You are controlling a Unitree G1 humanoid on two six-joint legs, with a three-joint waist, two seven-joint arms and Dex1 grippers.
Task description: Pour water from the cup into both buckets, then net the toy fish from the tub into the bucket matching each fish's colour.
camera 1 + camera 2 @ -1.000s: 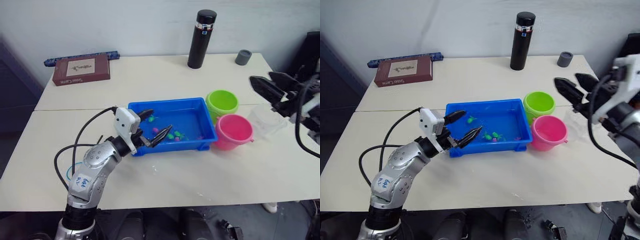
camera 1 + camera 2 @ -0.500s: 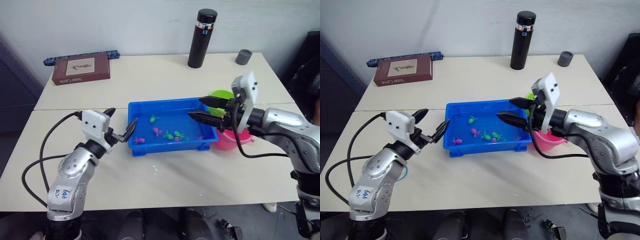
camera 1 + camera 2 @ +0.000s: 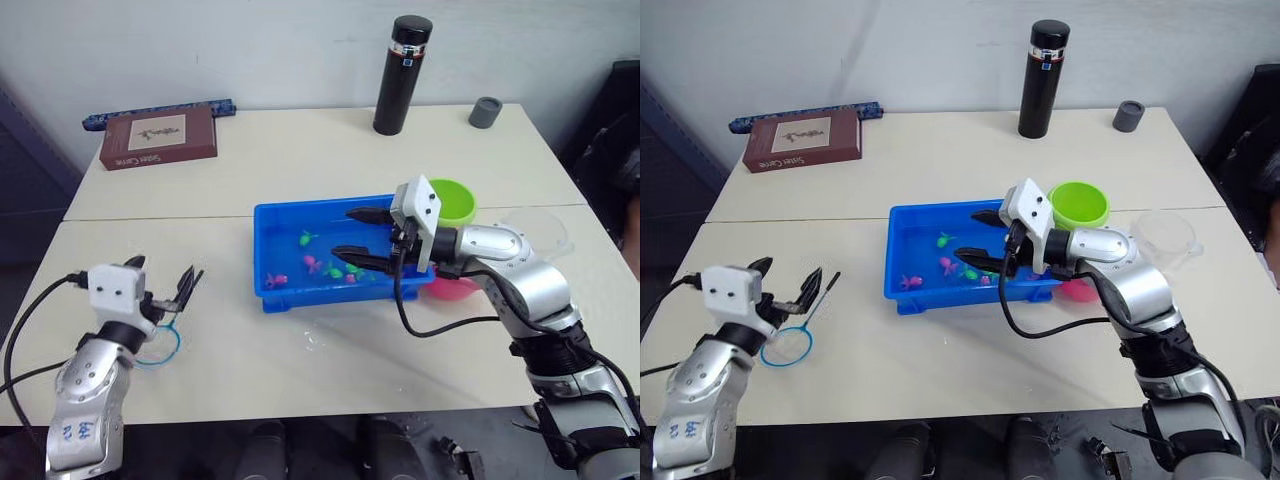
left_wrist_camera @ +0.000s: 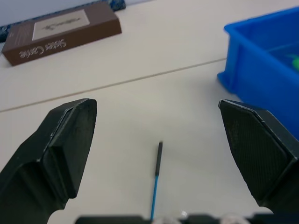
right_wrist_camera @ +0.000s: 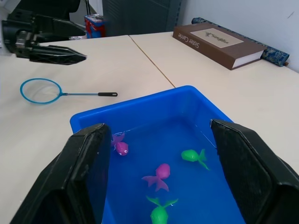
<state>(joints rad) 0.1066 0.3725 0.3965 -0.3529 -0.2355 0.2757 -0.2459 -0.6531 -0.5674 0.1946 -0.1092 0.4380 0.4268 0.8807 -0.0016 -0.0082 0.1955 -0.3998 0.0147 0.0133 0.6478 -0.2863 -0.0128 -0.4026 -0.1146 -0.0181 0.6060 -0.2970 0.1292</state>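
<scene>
At lower left, the left claw [image 3: 788, 294] hovers, fingers apart, over the small blue net [image 3: 787, 346] on the desk [image 3: 940, 360], likely to pick it up. Mid-frame, the right claw [image 3: 352, 235] hangs spread over the tub [image 3: 290, 294]; its wrist view reveals individual toy fish [image 5: 159, 176]. Buckets [image 3: 1078, 203] and cup [image 3: 1165, 235] sit right.

I see tub [image 5: 201, 112]: glossy blue plastic, smooth. Fish [image 5: 161, 175]: shiny plastic. Cup [image 3: 1165, 235]: clear plastic. Green bucket [image 3: 1077, 204]: smooth plastic. Bench [image 3: 300, 150]: matt cream, smooth. Flask [image 3: 400, 75]: matt black, metal band. Book [image 4: 60, 35]: matt brown cover. My left hand [image 4: 159, 154] pads [image 4: 70, 135]: matt black, ribbed.
</scene>
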